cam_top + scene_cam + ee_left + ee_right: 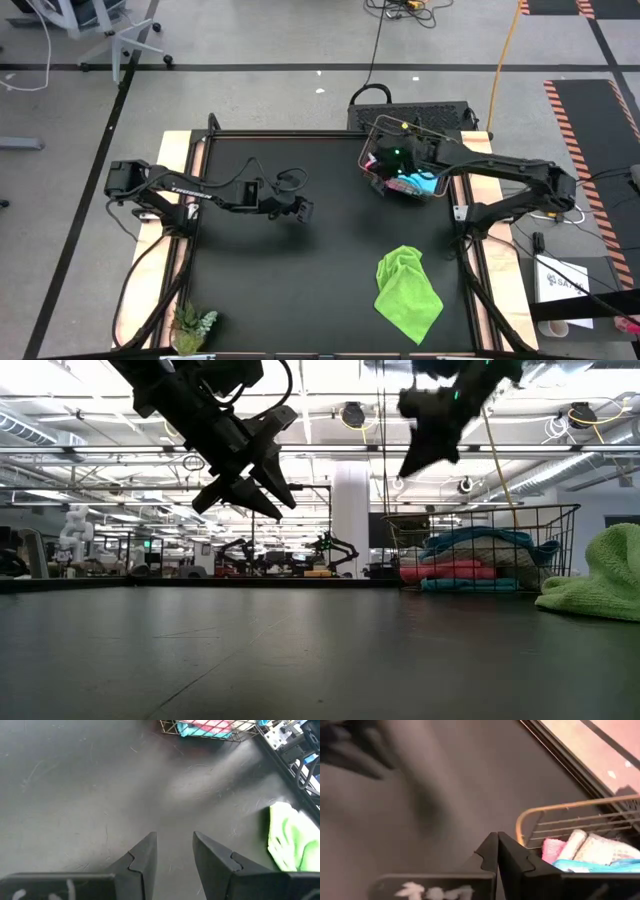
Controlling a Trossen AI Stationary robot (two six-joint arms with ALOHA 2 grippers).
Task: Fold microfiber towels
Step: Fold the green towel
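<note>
Overhead, lime towel (408, 294) lies at five o'clock, wire basket (372, 152) at one, under the empty closed right gripper (378, 163); left gripper (303, 210) hovers part-open at nine.

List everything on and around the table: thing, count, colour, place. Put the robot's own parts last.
Lime green towel: one, crumpled on the black table, near its front right.
Wire basket: one, dark wire, at the table's far right.
Towels in the basket: a stack, light blue, pink and white-grey layers showing; exact count cannot be told.
Small plant: one, green, at the table's front left corner.
Table: one, black top with pale wood edges.
Left gripper: dark, open, holding nothing, above the table's left centre.
Right gripper: dark, shut, holding nothing, raised by the basket's rim.
</note>
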